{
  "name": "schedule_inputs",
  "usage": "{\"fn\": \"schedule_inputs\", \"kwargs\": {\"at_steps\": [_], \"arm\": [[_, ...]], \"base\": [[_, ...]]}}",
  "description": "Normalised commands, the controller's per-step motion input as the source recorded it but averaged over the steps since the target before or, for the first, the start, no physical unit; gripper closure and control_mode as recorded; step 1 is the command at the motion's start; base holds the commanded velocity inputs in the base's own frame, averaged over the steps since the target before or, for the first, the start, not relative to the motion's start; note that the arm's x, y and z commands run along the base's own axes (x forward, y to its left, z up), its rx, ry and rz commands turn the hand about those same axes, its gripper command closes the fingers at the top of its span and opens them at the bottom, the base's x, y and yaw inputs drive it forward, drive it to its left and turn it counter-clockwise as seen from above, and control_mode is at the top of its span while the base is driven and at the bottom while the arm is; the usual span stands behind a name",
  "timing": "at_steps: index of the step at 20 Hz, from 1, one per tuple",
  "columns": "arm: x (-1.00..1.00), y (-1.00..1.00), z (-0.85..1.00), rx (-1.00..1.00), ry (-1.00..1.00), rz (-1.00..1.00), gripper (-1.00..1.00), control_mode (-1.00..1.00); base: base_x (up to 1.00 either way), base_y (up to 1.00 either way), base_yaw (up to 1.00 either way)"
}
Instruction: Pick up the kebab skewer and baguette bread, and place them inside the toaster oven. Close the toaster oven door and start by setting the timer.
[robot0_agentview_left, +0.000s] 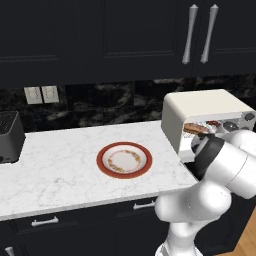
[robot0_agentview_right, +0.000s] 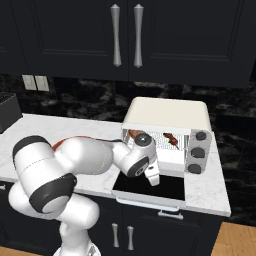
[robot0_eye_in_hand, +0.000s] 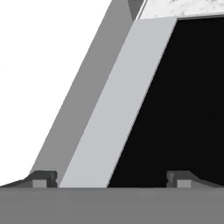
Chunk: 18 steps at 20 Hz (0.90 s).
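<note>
A: From the left base camera, what did you see?
B: The toaster oven (robot0_agentview_left: 202, 117) stood at the counter's (robot0_agentview_left: 60, 165) right end, food on its rack; the plate (robot0_agentview_left: 124, 160) lay bare of food.

A: And from the right?
B: The toaster oven door (robot0_agentview_right: 150, 189) hung open and flat. The kebab skewer (robot0_agentview_right: 170, 139) and baguette bread (robot0_agentview_right: 134, 134) sat inside. The gripper (robot0_agentview_right: 153, 180) hovered over the door.

A: The hand camera?
B: Fingertips (robot0_eye_in_hand: 43, 178) were spread wide apart, holding nothing, above the door's dark glass.
</note>
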Motion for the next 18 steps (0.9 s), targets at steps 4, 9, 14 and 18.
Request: {"fn": "schedule_inputs", "kwargs": {"at_steps": [4,9,14,18], "arm": [[0.0,0.04,-0.04,0.05,0.0,-0.13,-1.0,-1.0],[-0.18,0.0,0.0,0.04,-0.02,-0.06,-1.0,-1.0],[-0.87,0.0,0.0,0.03,-0.01,0.0,-1.0,-1.0],[-0.91,0.18,0.04,0.01,0.0,0.07,-1.0,-1.0]], "base": [[0.0,0.0,0.0],[0.0,0.0,0.0],[0.0,0.0,0.0],[0.0,0.0,0.0]]}}
